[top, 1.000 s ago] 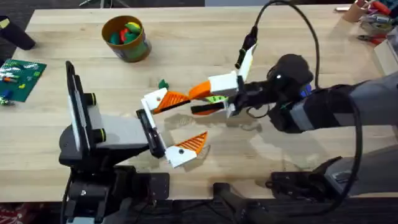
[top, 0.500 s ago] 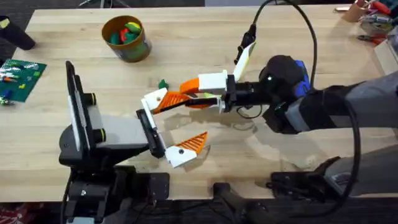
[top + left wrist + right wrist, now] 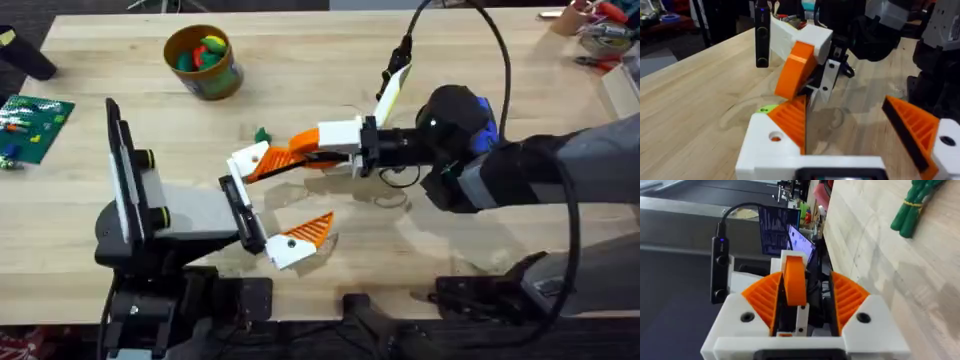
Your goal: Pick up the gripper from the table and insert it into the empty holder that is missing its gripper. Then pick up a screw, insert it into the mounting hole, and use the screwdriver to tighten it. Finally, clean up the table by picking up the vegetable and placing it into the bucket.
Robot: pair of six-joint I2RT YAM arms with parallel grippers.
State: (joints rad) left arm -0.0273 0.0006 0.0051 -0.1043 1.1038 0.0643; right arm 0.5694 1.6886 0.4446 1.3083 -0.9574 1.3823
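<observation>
The right gripper (image 3: 305, 146) reaches in from the right side of the table (image 3: 300, 70) and is closing, still half open, around the thin tip of the gripper (image 3: 278, 160) – the orange ribbed wedge. The wedge's wide end sits against the holder (image 3: 245, 162), the little white piece with the orange spot on the black rail (image 3: 240, 212). You cannot tell if it is pushed all the way in. A second ago the right gripper was farther from the holder and turned more on its side, with a dark part showing under it. Since then it has slid closer and rolled flat, and in the last half second it has hardly moved. The wedge and the holder are in the same spot as before. The left gripper (image 3: 315, 185) is spread wide with nothing in the gap, and the matching orange finger (image 3: 305, 232) with the black dot sits well apart from the wedge. A green vegetable (image 3: 262, 135) lies on the wood just behind the holder. The bucket (image 3: 215, 85) stands far back on the left – with colourful things inside it.
</observation>
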